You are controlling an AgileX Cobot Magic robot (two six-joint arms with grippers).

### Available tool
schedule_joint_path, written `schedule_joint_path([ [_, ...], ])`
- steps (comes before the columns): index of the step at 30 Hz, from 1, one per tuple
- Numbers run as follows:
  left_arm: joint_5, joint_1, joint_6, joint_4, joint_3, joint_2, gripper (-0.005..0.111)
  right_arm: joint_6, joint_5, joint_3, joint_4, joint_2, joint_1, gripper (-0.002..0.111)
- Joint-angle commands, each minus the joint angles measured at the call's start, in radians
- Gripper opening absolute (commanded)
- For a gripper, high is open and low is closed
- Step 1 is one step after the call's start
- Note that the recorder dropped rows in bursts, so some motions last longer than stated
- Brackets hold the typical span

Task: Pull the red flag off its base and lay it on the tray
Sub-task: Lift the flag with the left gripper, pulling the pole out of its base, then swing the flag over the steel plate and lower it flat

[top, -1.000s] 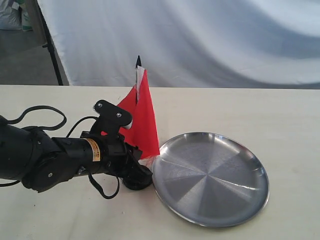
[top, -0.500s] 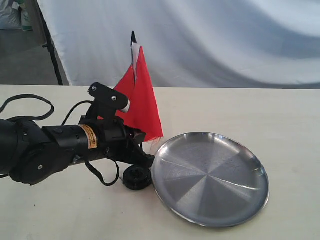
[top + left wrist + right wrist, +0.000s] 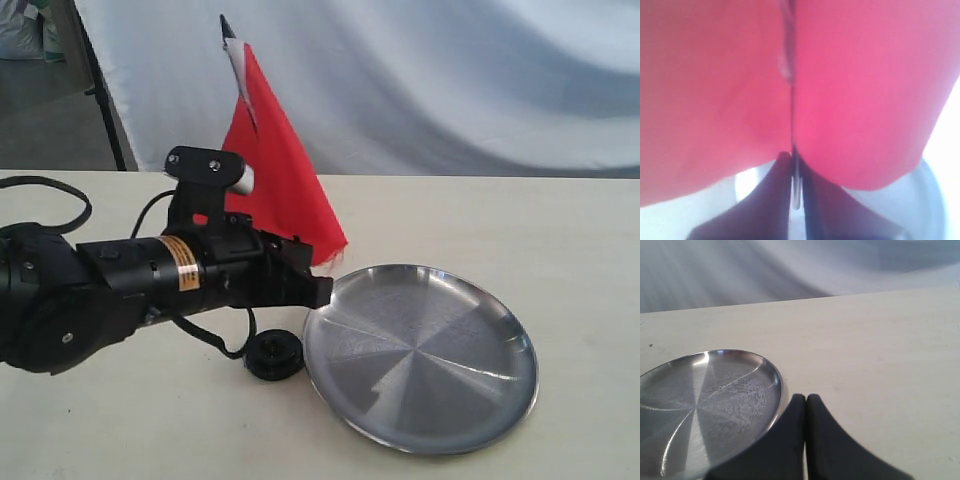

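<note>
red flag [image 3: 285,170]: pinched low on its thin black pole between the left jaws. the cloth stands above them and the pole tilts, with its black tip uppermost and a white strip along it near the top. the flag hangs in the air, apart from the base.
left gripper [image 3: 318,290]: jaws clamped on the flag's pole. in the left wrist view, blurred red cloth fills almost everything just beyond the two dark fingers [image 3: 770,200].
base [image 3: 274,354]: small round black disc on the table, just below the left jaws and not touching them.
tray [image 3: 420,355]: round shiny steel plate lying flat, below and just ahead of the left jaws. its rim is just beside the base; whether they touch cannot be told.
right gripper [image 3: 805,405]: black jaws pressed together with nothing between them, well above the table, with the tray's rim well below the fingertips.
table [image 3: 560,230]: pale cream surface.
white cloth [image 3: 450,80]: draped backdrop well beyond both pairs of jaws.
</note>
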Motion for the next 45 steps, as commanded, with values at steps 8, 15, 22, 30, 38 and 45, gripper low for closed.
schedule_joint_path([
  [8, -0.14, -0.145, -0.24, 0.016, -0.066, 0.085, 0.0, -0.002, -0.006, 0.001, -0.012, -0.006, -0.002, 0.0],
  [15, -0.265, -0.156, -0.61, 0.194, -0.143, 0.24, 0.0, -0.002, -0.006, 0.001, -0.012, -0.006, -0.002, 0.0],
  [22, -0.338, -0.156, -0.872, 0.251, -0.234, 0.409, 0.0, -0.002, -0.006, 0.001, -0.012, -0.006, -0.002, 0.0],
  [30, -0.403, -0.156, -1.023, 0.333, -0.317, 0.532, 0.0, -0.002, -0.006, 0.001, -0.012, -0.006, -0.002, 0.0],
  [38, -0.37, -0.156, -1.117, 0.397, -0.381, 0.589, 0.007, -0.002, -0.006, 0.001, -0.012, -0.006, -0.002, 0.0],
  [45, -0.299, -0.156, -1.125, 0.4, -0.381, 0.589, 0.058, -0.002, -0.006, 0.001, -0.012, -0.006, -0.002, 0.0],
])
